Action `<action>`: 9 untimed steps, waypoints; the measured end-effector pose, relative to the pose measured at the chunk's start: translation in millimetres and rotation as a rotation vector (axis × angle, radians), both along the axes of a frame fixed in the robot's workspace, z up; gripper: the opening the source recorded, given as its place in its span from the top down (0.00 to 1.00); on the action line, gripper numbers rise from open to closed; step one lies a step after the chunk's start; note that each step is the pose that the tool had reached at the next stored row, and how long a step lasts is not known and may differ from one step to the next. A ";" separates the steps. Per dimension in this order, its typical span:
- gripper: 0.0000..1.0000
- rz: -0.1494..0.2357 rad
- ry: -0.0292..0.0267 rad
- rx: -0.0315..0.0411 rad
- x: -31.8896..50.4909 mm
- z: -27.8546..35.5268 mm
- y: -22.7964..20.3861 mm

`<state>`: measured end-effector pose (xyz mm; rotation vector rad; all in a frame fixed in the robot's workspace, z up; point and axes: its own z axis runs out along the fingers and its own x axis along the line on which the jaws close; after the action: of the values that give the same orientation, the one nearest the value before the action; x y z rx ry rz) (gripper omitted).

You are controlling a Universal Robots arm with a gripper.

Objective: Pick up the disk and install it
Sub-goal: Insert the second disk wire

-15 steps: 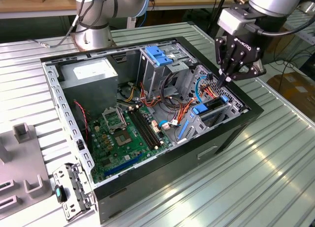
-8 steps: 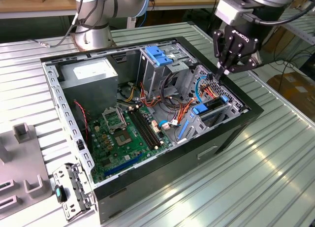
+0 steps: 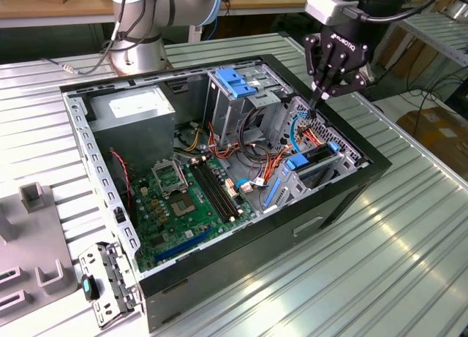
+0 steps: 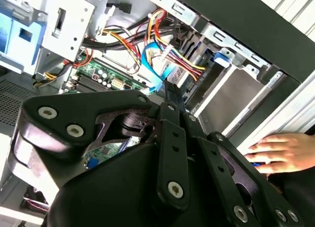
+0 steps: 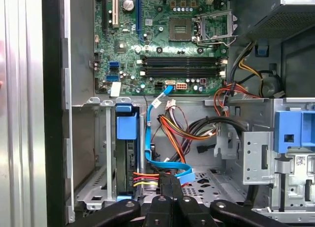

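Exterior view: my claw [image 3: 319, 103] hangs with fingers pressed together, tip down among the cables [image 3: 307, 132] inside the open case [image 3: 351, 198]. Just below it, the disk [image 3: 316, 156] sits in its bay [image 3: 307, 178]. Second wrist view: a hand [image 4: 283, 153] rests on the worktop [image 3: 409, 264].

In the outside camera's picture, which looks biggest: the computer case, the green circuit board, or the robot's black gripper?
1. Case, by far the largest.
2. Circuit board.
3. Gripper. It looks somewhat smaller than the board, though it hangs above the case, so this is as pictured only.
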<state>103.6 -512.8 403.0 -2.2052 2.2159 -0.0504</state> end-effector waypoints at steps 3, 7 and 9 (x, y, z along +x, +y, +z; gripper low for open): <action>0.89 0.002 0.0008 -0.0005 0.0 -2.0 0.4; 0.89 0.008 0.0018 -0.0032 0.0 -5.4 1.9; 0.89 0.009 0.0023 -0.0109 0.0 -7.1 2.1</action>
<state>103.7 -510.6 395.9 -2.2221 2.2118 -0.0599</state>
